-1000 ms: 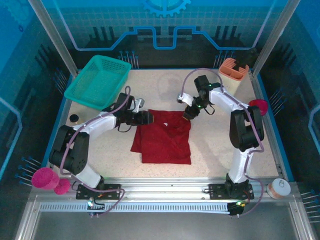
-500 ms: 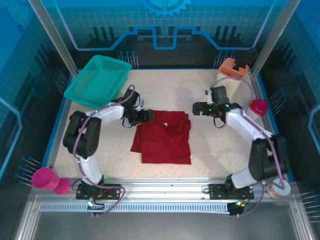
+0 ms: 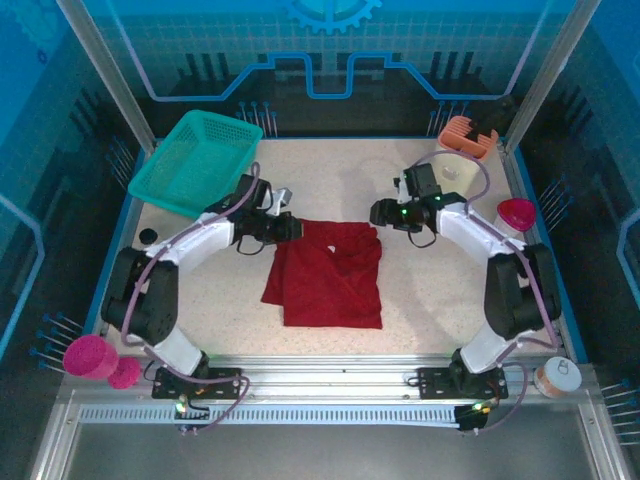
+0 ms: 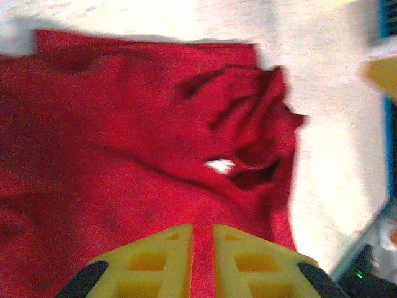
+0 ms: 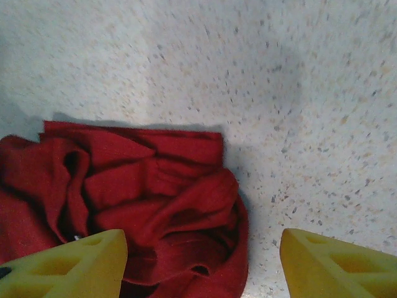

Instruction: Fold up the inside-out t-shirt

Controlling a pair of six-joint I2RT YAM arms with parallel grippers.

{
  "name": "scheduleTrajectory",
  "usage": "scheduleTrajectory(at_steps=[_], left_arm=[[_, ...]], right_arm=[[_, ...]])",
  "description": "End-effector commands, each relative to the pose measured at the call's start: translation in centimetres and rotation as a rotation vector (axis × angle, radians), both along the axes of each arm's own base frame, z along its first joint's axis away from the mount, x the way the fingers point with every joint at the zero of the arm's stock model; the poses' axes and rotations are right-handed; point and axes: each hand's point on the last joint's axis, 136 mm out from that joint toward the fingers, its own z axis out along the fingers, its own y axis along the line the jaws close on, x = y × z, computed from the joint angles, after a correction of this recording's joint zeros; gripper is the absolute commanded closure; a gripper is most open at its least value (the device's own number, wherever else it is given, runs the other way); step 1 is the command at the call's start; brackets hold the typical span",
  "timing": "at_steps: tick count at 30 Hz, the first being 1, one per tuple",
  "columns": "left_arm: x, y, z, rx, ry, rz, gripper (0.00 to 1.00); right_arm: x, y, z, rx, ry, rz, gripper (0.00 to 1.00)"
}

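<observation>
The speckled worktop (image 3: 450, 300) carries the inside-out t-shirt (image 3: 330, 280), dark red, lying roughly flat at its middle with the top right part bunched into folds. The teal basket (image 3: 165, 198) sits well apart at the far left corner. The left pincer (image 3: 292, 228) at the shirt's top left edge has its yellow fingers drawn nearly together; whether cloth is caught I cannot tell. The right pincer (image 3: 377, 212) is spread wide over the rumpled corner. A small white tag (image 4: 220, 166) shows among the folds.
</observation>
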Motion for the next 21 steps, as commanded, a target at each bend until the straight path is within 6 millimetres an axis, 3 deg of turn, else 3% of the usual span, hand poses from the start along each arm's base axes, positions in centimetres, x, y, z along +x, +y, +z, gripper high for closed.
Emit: scheduleTrajectory(at_steps=[1, 4, 6, 7, 8, 9, 12, 14, 19, 21], left_arm=[[-1.7, -2.6, 1.8, -0.136, -0.05, -0.138, 0.86], [-2.3, -5.1, 2.4, -0.182, -0.104, -0.228, 0.91], [-2.0, -5.5, 1.7, -0.15, -0.066, -0.221, 0.88], [-1.8, -5.0, 1.3, -0.116, -0.042, -0.189, 0.77], [-1.3, -4.1, 0.7, -0.058, -0.036, -0.133, 0.57], [-0.8, -2.8, 0.2, 0.003, -0.045, -0.066, 0.5], [0.9, 1.8, -1.3, 0.144, -0.019, 0.146, 0.41], [1.4, 3.6, -2.5, 0.237, 0.033, 0.204, 0.38], [3.4, 2.6, -6.6, 0.235, 0.047, 0.152, 0.36], [3.7, 1.9, -7.8, 0.216, 0.07, 0.129, 0.36]], right_arm=[[-1.7, 1.1, -2.1, 0.003, 0.173, 0.011, 0.32], [-2.0, 1.6, -3.4, -0.043, 0.269, -0.028, 0.35], [-2.1, 2.3, -4.0, -0.063, 0.297, -0.045, 0.35], [-2.1, 2.8, -4.2, -0.061, 0.3, -0.047, 0.36], [-2.2, 3.3, -4.4, -0.06, 0.304, -0.048, 0.36], [-2.3, 3.6, -4.6, -0.065, 0.306, -0.051, 0.38], [-2.3, 4.0, -5.1, -0.132, 0.292, -0.051, 0.39], [-2.3, 3.9, -5.4, -0.205, 0.277, -0.044, 0.41], [-1.8, 3.3, -6.7, -0.446, 0.234, -0.034, 0.57], [-1.6, 3.3, -6.9, -0.502, 0.226, -0.031, 0.74]])
